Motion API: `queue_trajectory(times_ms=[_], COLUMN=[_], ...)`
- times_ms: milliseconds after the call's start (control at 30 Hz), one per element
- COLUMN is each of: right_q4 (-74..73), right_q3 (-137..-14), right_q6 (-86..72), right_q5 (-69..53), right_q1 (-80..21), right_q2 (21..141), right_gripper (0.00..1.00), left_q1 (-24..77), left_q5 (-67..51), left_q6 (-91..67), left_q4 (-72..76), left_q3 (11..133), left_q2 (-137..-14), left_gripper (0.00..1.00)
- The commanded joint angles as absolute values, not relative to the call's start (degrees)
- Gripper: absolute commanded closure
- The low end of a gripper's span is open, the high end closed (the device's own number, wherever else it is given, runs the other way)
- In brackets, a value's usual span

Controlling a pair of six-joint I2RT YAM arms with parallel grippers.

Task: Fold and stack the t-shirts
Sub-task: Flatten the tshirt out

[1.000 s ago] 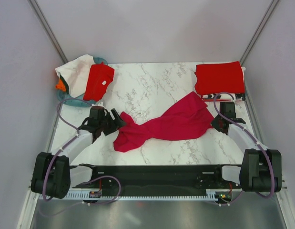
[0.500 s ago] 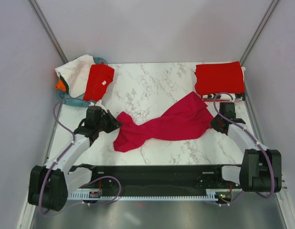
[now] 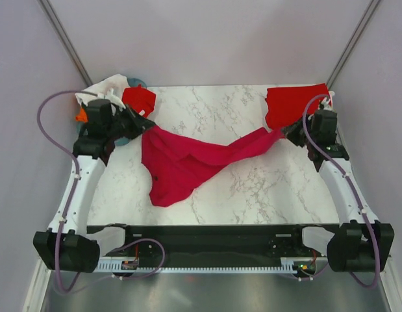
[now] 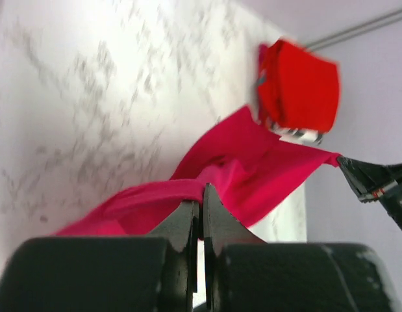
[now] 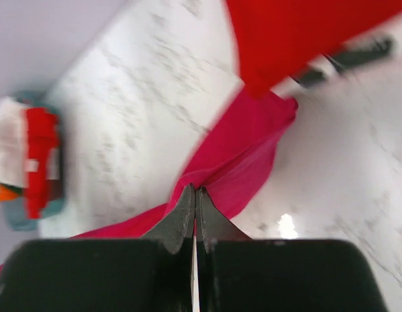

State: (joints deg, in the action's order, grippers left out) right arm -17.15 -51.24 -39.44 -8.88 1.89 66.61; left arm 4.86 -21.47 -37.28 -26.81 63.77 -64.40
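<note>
A crimson-magenta t-shirt [image 3: 188, 162] hangs stretched between both grippers above the marble table, its lower part sagging toward the near left. At its left end my left gripper [image 3: 145, 127] is shut on a fold of the cloth; the left wrist view shows the fabric [image 4: 252, 162] pinched at the fingertips [image 4: 202, 190]. My right gripper [image 3: 286, 134] is shut on the shirt's right end, and the cloth [image 5: 243, 153] runs away from the tips [image 5: 195, 190]. A folded bright red t-shirt [image 3: 295, 104] lies at the back right corner.
At the back left, partly behind the left arm, a round teal basket [image 3: 126, 138] holds red [image 3: 139, 99], white [image 3: 103, 88] and orange [image 3: 80, 116] shirts. Grey walls close in on both sides. A black rail [image 3: 201, 237] runs along the near edge.
The left gripper has shut on the crimson shirt's left end. Both arms have risen and swung toward the back, lifting and stretching the shirt between them.
</note>
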Motion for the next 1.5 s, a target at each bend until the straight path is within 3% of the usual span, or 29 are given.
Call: queue_trajectory(times_ms=[0,267,500,833,1200,1467], right_q4=[-12.9,-7.4,-9.9,-10.9,-11.3,-12.9], right_q3=[-64.4,-74.2,-82.2,-77.2,-77.7,-68.7], right_q6=[-40.9,-44.3,-41.7,-46.8,-49.1,-48.0], right_q5=[-15.9,-13.4,-12.2,-7.7,-7.5,-5.4], right_q1=[1.7,1.6,1.6,1.6,1.6,1.7], right_q2=[65.7,52.8,47.2,51.6,65.9,66.8], right_gripper=[1.0,1.0,1.0,1.0,1.0,1.0], left_q1=[1.7,0.1,0.1,0.1,0.1,0.1], left_q5=[-26.6,-17.7,-20.6,-19.0,-22.8,-20.9], left_q6=[-34.2,-35.0,-38.1,-41.0,-40.9,-39.7], left_q4=[-29.3,-29.3,-29.4,-29.4,-29.4,-26.4], left_q3=[79.2,102.5,109.8,101.9,107.0,90.7], left_q2=[-67.8,-61.3,-56.7,-64.5,-84.3,-80.1], left_gripper=[0.98,0.98,0.98,0.98,0.98,0.98])
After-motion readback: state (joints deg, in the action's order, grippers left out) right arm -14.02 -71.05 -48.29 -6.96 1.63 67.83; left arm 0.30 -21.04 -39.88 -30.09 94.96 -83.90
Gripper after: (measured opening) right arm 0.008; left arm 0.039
